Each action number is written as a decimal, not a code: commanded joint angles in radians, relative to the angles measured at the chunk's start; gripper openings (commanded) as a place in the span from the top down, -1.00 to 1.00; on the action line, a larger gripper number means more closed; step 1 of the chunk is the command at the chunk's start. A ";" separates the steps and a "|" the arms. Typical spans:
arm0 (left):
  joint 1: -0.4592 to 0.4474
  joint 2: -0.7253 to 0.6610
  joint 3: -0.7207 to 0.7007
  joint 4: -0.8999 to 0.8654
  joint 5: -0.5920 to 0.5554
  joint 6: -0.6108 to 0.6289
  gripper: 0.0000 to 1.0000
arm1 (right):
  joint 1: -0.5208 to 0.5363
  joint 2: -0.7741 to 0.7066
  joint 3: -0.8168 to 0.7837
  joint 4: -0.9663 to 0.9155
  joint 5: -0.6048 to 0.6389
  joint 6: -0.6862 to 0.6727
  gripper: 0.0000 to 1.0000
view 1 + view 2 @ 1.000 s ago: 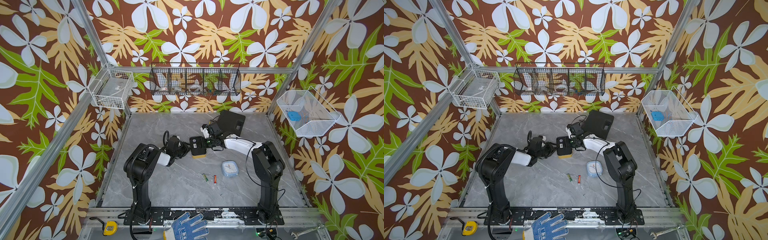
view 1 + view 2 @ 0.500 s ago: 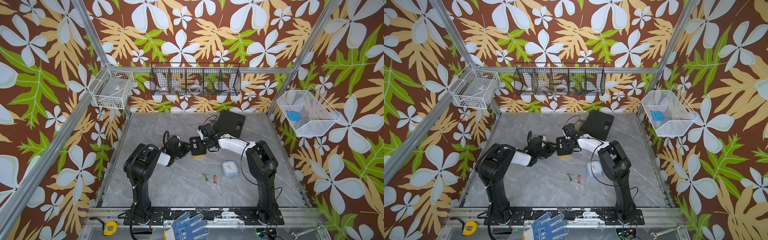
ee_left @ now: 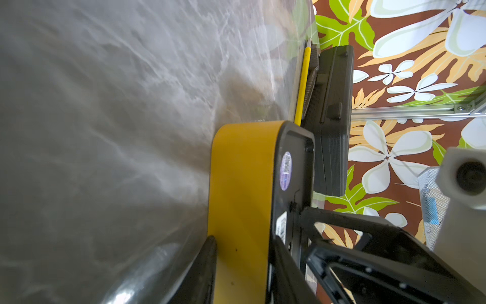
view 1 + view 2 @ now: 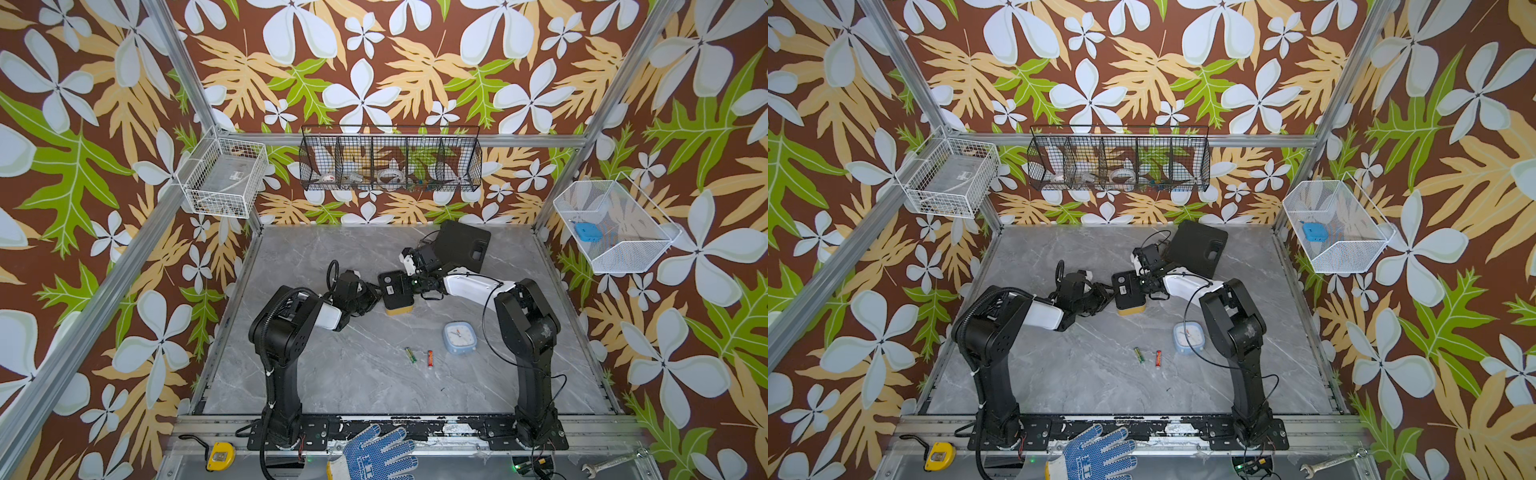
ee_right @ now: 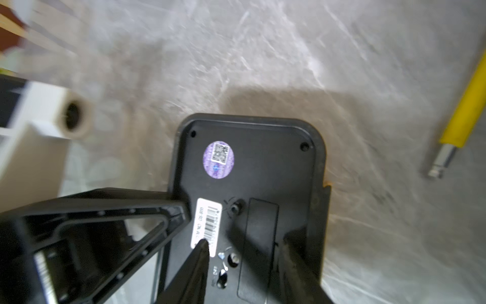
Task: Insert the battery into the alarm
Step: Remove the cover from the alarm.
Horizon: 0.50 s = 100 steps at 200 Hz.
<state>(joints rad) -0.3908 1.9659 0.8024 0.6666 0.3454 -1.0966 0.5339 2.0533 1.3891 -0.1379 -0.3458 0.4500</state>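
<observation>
A yellow alarm (image 4: 397, 291) (image 4: 1128, 291) with a black back lies face down at the middle of the table. My left gripper (image 4: 376, 293) (image 3: 244, 252) is shut on its body, one finger on the yellow side and one on the black back. My right gripper (image 4: 415, 282) (image 5: 249, 244) hovers open over that back (image 5: 249, 163). One of its fingers is over the barcode label and the other is at the far edge of the battery cover (image 5: 260, 237). A green battery (image 4: 410, 355) and a red battery (image 4: 430, 357) lie loose nearer the front.
A light blue clock (image 4: 459, 337) lies beside the right arm's base link. A black case (image 4: 461, 245) sits at the back, with a yellow-handled screwdriver (image 5: 465, 105) near it. A glove (image 4: 374, 455), a tape measure (image 4: 218, 456) and a wrench (image 4: 609, 469) rest on the front rail.
My right arm has shifted slightly, bringing its gripper closer over the alarm's back. The left arm and the alarm have stayed where they were.
</observation>
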 commanded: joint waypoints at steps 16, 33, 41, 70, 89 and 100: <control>-0.008 0.027 -0.011 -0.288 -0.010 0.001 0.32 | -0.031 -0.023 -0.122 0.125 -0.310 0.101 0.07; -0.008 0.025 -0.014 -0.289 -0.013 0.001 0.32 | -0.050 -0.048 -0.175 0.197 -0.329 0.127 0.07; -0.008 0.025 -0.014 -0.288 -0.013 0.000 0.32 | -0.060 -0.057 -0.191 0.214 -0.329 0.137 0.08; -0.008 0.026 -0.016 -0.288 -0.014 -0.003 0.32 | -0.079 -0.087 -0.228 0.263 -0.343 0.148 0.09; -0.008 0.027 -0.015 -0.286 -0.014 -0.003 0.32 | -0.087 -0.108 -0.259 0.338 -0.367 0.169 0.09; -0.008 0.027 -0.017 -0.285 -0.015 -0.004 0.32 | -0.090 -0.115 -0.266 0.355 -0.362 0.185 0.09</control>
<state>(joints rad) -0.3920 1.9705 0.8005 0.6670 0.3450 -1.0973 0.4511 1.9564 1.1400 0.1497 -0.6601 0.5964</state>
